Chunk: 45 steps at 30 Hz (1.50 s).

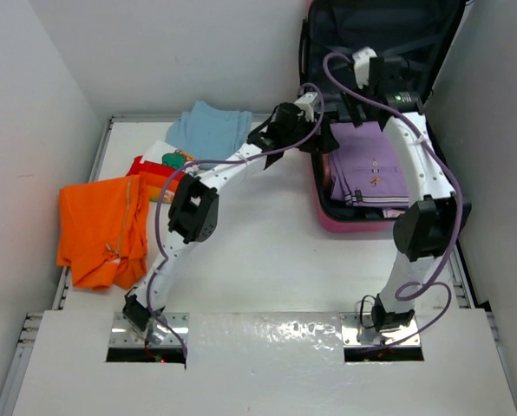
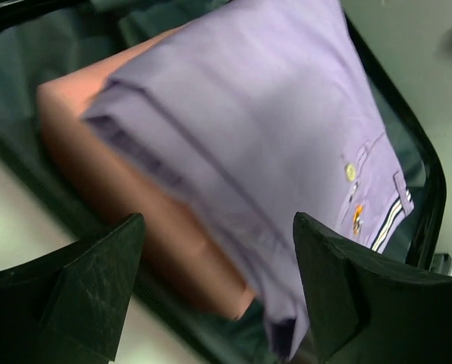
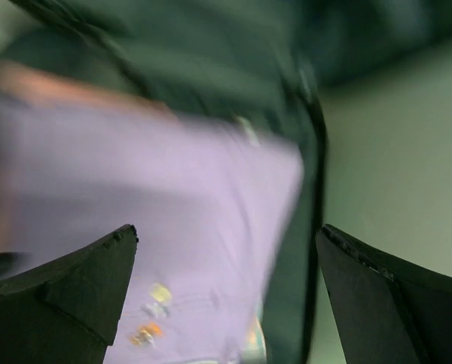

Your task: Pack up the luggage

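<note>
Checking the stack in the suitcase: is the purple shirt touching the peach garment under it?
Touching. The left wrist view shows the purple shirt lying flat on the peach garment, its folded edge pressed onto it with no gap.

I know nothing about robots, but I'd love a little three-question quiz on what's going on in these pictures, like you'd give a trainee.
1. True or false: the purple shirt lies inside the luggage.
2. What colour is the garment lying farthest left on the table? A orange; B green; C black.
3. Fill in: the left gripper and the right gripper both have their jaws ___ , with nothing held between them.

Key: 1 true; 2 A; 3 open.
</note>
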Tool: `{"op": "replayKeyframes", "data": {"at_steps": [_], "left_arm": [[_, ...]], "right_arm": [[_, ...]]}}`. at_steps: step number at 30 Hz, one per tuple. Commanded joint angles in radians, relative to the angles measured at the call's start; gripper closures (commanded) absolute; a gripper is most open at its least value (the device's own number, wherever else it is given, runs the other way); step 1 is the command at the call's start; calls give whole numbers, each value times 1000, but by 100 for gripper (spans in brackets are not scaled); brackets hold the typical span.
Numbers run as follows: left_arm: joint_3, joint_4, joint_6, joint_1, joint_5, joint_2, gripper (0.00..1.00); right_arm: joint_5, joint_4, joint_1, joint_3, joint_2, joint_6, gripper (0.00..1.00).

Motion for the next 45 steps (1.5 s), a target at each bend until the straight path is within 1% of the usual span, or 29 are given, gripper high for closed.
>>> {"op": "replayKeyframes", "data": {"at_steps": [1,3,5,7,9,11,12,13,14,15,16,17,18,19,20,21,23,27,31,33,35,36,37,38,41,42,43,44,45], "left_arm": [[32,-60,19,65,59,-140,24],[9,-92,39,99,76,-171,24],[-25,-121,74,133,75,-222,24],[-33,-149,86,185,69,-263,24],[-30,-191,117,225,61,-291,24],[-30,-236,163,297,43,-329,24],[-30,-249,178,326,38,-338,24],[-31,-264,192,381,33,-357,24],[-34,-289,212,406,15,-363,25],[-51,-293,220,433,6,-370,25],[-62,-301,236,481,-19,-389,25],[-73,-306,244,504,-31,-398,25],[-82,-307,252,527,-37,-407,25],[-99,-309,267,567,-40,-423,25],[-103,-319,296,585,-57,-430,25],[-107,-327,307,601,-69,-436,25],[-123,-336,319,648,-71,-461,25],[-192,-347,315,774,-59,-516,25],[-220,-399,345,834,-44,-533,25],[-237,-411,364,855,-10,-533,25],[-248,-405,378,863,10,-529,25],[-246,-398,391,868,35,-515,25],[-239,-398,398,868,45,-503,25],[-228,-396,398,866,55,-489,25],[-110,-418,393,868,117,-400,25],[-81,-424,395,865,130,-343,25],[-59,-427,401,865,157,-322,25],[-29,-424,402,863,170,-299,25],[-22,-418,411,857,179,-260,25]], "right_arm": [[-302,102,7,174,-37,-116,1],[-366,147,-33,205,46,-128,1],[-373,150,-105,239,118,-99,9],[-338,150,-137,262,152,-49,18],[-206,200,-136,218,154,-45,21],[-160,178,-136,226,139,-58,24],[-182,214,-136,201,116,-18,13],[-205,271,-133,75,40,-12,1],[-148,408,-128,17,2,-15,1],[-76,481,-122,-44,-25,16,1],[-4,545,-131,-43,-50,49,1],[-3,540,-145,-25,-44,50,1],[-74,474,-168,18,-20,68,1],[-130,408,-210,138,50,70,1],[-135,377,-215,150,54,48,1],[-140,429,-212,38,28,-17,1],[-101,588,-203,-67,-40,-58,1],[-61,622,-203,-174,-90,-128,4],[-6,684,-234,-314,-189,-202,1],[-32,748,-305,-433,-280,-200,1],[-90,760,-371,-478,-323,-146,1],[-75,753,-419,-489,-340,-150,1],[-75,753,-424,-485,-338,-150,1],[-40,736,-419,-482,-340,-212,1],[4,704,-294,-483,-361,-315,1],[40,658,-193,-430,-357,-332,1],[51,559,-136,-395,-334,-340,1],[51,512,-85,-355,-322,-332,1],[42,469,46,-283,-306,-316,1]]}}
